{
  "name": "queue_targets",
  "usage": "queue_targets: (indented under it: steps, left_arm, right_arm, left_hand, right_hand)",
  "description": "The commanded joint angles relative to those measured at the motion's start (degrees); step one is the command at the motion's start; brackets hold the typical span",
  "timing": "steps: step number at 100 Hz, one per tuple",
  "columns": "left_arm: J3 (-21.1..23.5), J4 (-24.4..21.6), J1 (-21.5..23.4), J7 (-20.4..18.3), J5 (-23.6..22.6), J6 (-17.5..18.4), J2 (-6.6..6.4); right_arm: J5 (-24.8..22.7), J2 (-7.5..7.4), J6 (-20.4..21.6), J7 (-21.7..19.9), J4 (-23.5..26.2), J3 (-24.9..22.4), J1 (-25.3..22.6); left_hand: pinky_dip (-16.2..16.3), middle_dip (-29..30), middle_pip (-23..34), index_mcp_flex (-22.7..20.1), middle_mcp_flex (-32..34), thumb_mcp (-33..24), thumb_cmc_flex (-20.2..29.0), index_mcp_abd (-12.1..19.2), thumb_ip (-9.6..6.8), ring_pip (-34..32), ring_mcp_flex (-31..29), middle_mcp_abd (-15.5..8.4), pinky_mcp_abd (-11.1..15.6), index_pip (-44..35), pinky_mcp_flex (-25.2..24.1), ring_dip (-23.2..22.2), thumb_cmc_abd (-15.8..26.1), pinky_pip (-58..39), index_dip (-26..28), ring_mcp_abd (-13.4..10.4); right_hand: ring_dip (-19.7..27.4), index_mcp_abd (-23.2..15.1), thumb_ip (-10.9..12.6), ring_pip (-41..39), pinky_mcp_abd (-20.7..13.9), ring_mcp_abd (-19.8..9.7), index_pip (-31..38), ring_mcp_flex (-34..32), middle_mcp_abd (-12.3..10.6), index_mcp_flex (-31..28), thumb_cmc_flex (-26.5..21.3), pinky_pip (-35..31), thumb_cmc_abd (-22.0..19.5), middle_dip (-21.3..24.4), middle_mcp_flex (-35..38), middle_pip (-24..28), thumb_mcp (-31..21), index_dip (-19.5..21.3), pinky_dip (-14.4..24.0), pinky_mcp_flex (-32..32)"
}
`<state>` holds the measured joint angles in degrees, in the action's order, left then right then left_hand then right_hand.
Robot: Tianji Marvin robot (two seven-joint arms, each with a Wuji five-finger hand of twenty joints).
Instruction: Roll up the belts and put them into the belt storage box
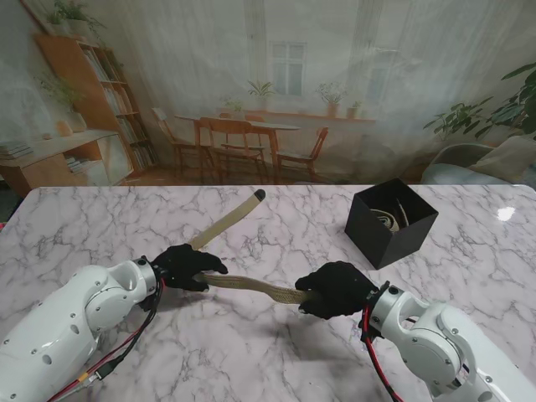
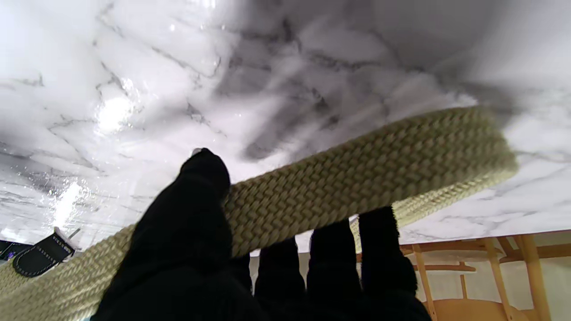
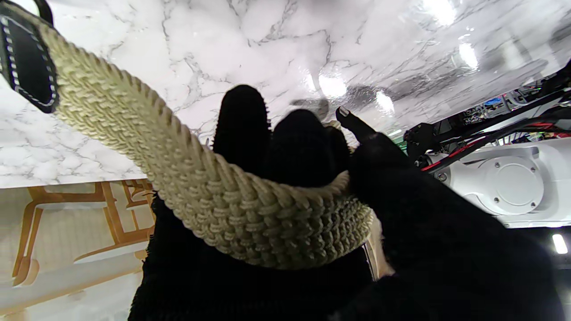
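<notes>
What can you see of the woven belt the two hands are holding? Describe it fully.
The belt is a flat beige braided strap with a dark stitched tip. It looks like woven fabric. The left hand is closing on it partway along; the right hand curls its near end into a loop. Its far end lies on the marble table.

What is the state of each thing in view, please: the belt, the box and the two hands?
Woven belt: unrolled, held between both hands, its far end lying on the table.
Black storage box: open on top, a coiled belt already inside.
Left hand: closing on the woven belt.
Right hand: shut on the woven belt, which curls around its fingers.
</notes>
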<state>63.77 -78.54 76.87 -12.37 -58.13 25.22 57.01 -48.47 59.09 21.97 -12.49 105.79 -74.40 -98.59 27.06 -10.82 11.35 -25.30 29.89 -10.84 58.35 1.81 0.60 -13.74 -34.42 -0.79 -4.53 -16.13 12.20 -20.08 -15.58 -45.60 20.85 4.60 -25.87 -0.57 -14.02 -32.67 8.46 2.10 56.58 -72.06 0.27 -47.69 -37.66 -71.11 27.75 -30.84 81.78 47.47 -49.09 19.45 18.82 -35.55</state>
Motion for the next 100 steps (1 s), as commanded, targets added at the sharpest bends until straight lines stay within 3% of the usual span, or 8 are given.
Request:
queue_targets:
  steps: [1,3,13,25,51,76,87,100]
  left_arm:
    - [-0.33,0.39,0.15,-0.94,-1.05,-0.76,-0.29]
    - [-0.32,0.39,0.21,-1.05,-1.3,-1.07,-0.32]
    - [0.27,-0.22,0.96,-1.63,-4.07,-3.3,-0.54]
    - [2.06,-1.04,2.15,-2.68,-7.09,-4.83,-0.82]
    - [10.25,-5.27,7.69,-1.49,-16.62,-5.61,-1.2]
    - [18.35,-11.48,14.02,0.9,-22.41,-5.66,-0.98]
    - [18.89,-12.98,15.09,0.32,-23.03,-5.12,-0.94]
    - [16.49,-11.39,14.09,-0.78,-23.7,-5.56,-1.19]
  right_arm:
    - [-0.64,-0.01,-0.05,0.31,0.8,-0.74,-1.06]
    - [-0.84,0.0,-0.08,0.38,0.92,-1.03,-1.3]
    - [-1.42,-0.05,-0.11,-0.08,1.73,-2.81,-2.7]
    - [-1.95,-0.1,0.0,-0.8,2.76,-5.0,-4.71]
    - [-7.82,0.04,-1.74,0.69,3.55,-8.97,-8.19]
    - [-14.14,-0.03,-3.76,2.55,2.75,-9.58,-9.15]
    - [-15.77,-0.16,-5.16,3.48,0.68,-7.69,-8.09]
    - [-20.16,-0.56,-7.09,4.79,-2.34,-4.48,-6.17]
  left_hand:
    - [1.2,-1.65,2.69,-5.03,7.88,-2.35,4.06,0.58,0.2,-2.49,-4.47,-2.15,0.76,-6.09,0.63,-1.45,2.1,-2.83,3.61,-2.07]
    - [1.28,-2.13,3.25,-7.06,10.41,-1.47,6.1,0.88,0.88,-2.92,-5.85,-2.3,0.17,-8.45,0.59,-1.9,1.71,-3.42,5.89,-2.14]
    - [2.55,-8.57,3.54,-12.64,20.48,-0.03,11.33,1.97,0.79,-5.75,-11.43,-1.64,-2.27,-16.81,1.45,-4.3,2.34,-6.43,9.07,-1.91]
    - [4.08,-13.27,4.66,-15.88,26.56,0.89,12.24,2.08,0.57,-8.92,-15.12,-0.26,-4.17,-22.43,2.45,-6.68,2.24,-9.38,9.88,-0.77]
    - [5.43,-18.58,6.47,-16.3,28.81,0.95,12.05,2.11,0.59,-12.41,-16.52,0.5,-4.31,-25.59,3.98,-10.66,2.4,-12.28,11.66,0.31]
    - [5.63,-21.79,8.15,-16.04,28.81,1.4,12.1,1.56,0.5,-15.12,-16.26,1.33,-4.79,-25.37,4.08,-14.53,2.67,-12.98,11.82,1.24]
    - [5.57,-23.45,8.97,-15.84,28.58,1.7,12.08,1.35,0.46,-16.29,-15.82,1.23,-4.93,-24.24,3.92,-16.24,2.94,-12.85,11.14,1.47]
    - [5.41,-24.46,8.62,-15.07,27.37,2.55,11.48,0.61,0.63,-15.81,-14.41,1.2,-5.74,-22.59,3.57,-17.05,3.54,-12.38,10.17,2.11]
  right_hand:
    - [-0.74,-3.05,-0.15,-1.6,0.05,-2.08,1.44,-3.21,1.77,-2.03,-2.16,-1.46,0.1,-0.03,1.78,1.76,-3.11,1.12,0.42,0.42]
    - [-0.74,-2.99,-0.15,-1.57,0.05,-1.98,1.43,-3.21,1.78,-2.06,-2.15,-1.46,0.09,-0.03,1.77,1.74,-3.08,1.13,0.42,0.42]
    - [-0.75,-2.89,-0.11,-1.5,0.03,-1.96,1.38,-3.23,1.85,-2.28,-2.21,-1.45,0.27,-0.03,1.79,1.74,-3.12,1.09,0.41,0.42]
    - [-0.76,-3.06,-0.11,-1.41,-0.16,-2.08,1.38,-3.22,1.9,-2.43,-2.2,-1.42,0.28,-0.02,1.77,1.69,-3.11,1.14,0.4,0.49]
    - [-0.7,-3.29,-0.1,-1.02,-0.19,-2.11,1.3,-3.07,1.92,-2.53,-2.25,-1.31,0.32,0.15,1.7,1.28,-3.05,1.29,0.35,0.58]
    - [-0.57,-4.38,-0.15,-0.42,-0.67,-2.76,1.11,-2.74,1.59,-2.4,-1.91,-1.08,0.11,0.48,1.64,0.43,-2.71,1.55,0.25,0.64]
    - [-0.3,-5.3,-0.17,0.61,-0.94,-3.17,0.72,-1.94,1.1,-2.09,-1.48,-0.23,-0.26,1.14,1.59,-1.14,-2.08,1.6,-0.07,1.36]
    - [0.4,-8.2,-0.18,2.82,-0.31,-4.08,0.11,-0.31,-0.39,-1.5,-0.2,1.04,-1.28,2.39,1.66,-4.32,-0.6,0.73,-0.38,2.94]
